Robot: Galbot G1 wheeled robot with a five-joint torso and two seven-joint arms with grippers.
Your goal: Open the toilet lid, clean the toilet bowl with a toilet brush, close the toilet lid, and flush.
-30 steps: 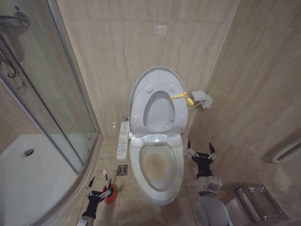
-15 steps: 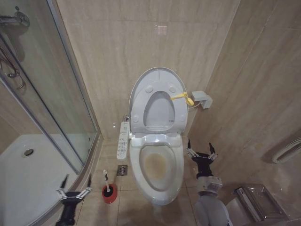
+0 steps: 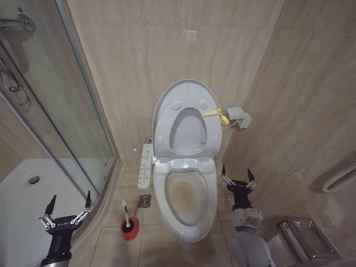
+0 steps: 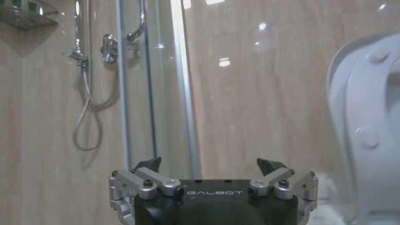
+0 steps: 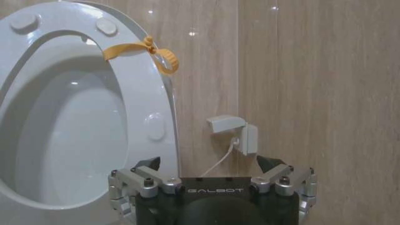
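Your left gripper [image 3: 68, 212] hovers with fingers spread, empty, over the shower tray [image 3: 22, 206]; the right gripper [image 3: 237, 178] waits, spread and empty, beside the toilet bowl [image 3: 186, 194], toilet lid [image 3: 186, 92] raised.

you see the right hand [image 5: 212, 165] with its fingers spread and nothing between them, facing the raised toilet lid [image 5: 164, 93]. a yellow strap [image 5: 140, 50] loops over the lid's edge, beside a white wall box [image 5: 236, 133] with a cord.
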